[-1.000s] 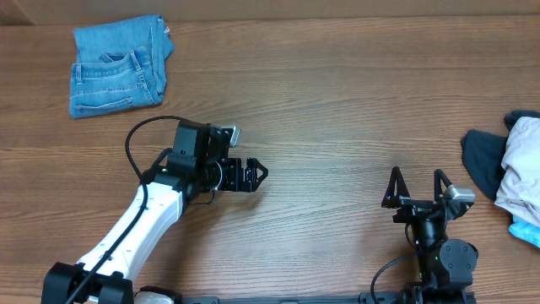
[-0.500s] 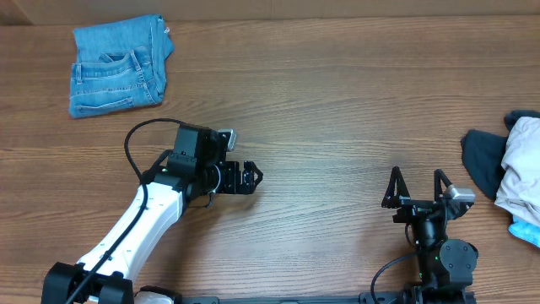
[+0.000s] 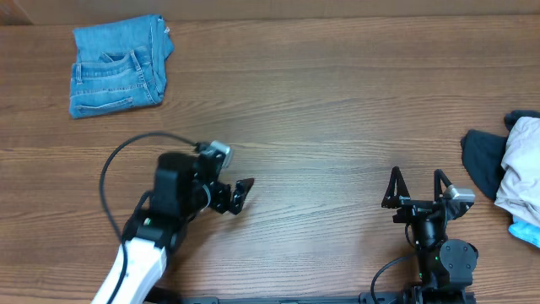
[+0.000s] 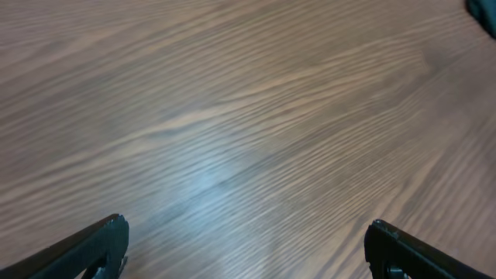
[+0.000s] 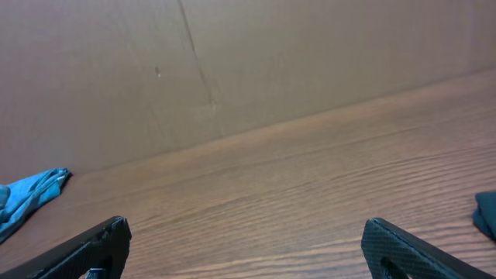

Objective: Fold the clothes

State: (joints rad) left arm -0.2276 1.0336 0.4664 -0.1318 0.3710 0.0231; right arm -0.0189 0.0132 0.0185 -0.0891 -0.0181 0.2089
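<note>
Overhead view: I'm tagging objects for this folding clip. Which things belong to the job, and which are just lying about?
Job: light blue jeans, folded, far-left corner.
Lying about: dark garment, white garment, blue cloth, heaped at the right edge.

Robot lab bench; wood-grain table (image 3: 337, 127), plain brown backdrop wall (image 5: 310, 62), cabled white robot arm (image 3: 139, 249) at its edge

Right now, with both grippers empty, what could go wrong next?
1. The folded jeans lie near the far edge of the table; a nudge from the left gripper could undo them.
2. The clothes pile at the right is heaped; the right gripper may lift several pieces at once.
</note>
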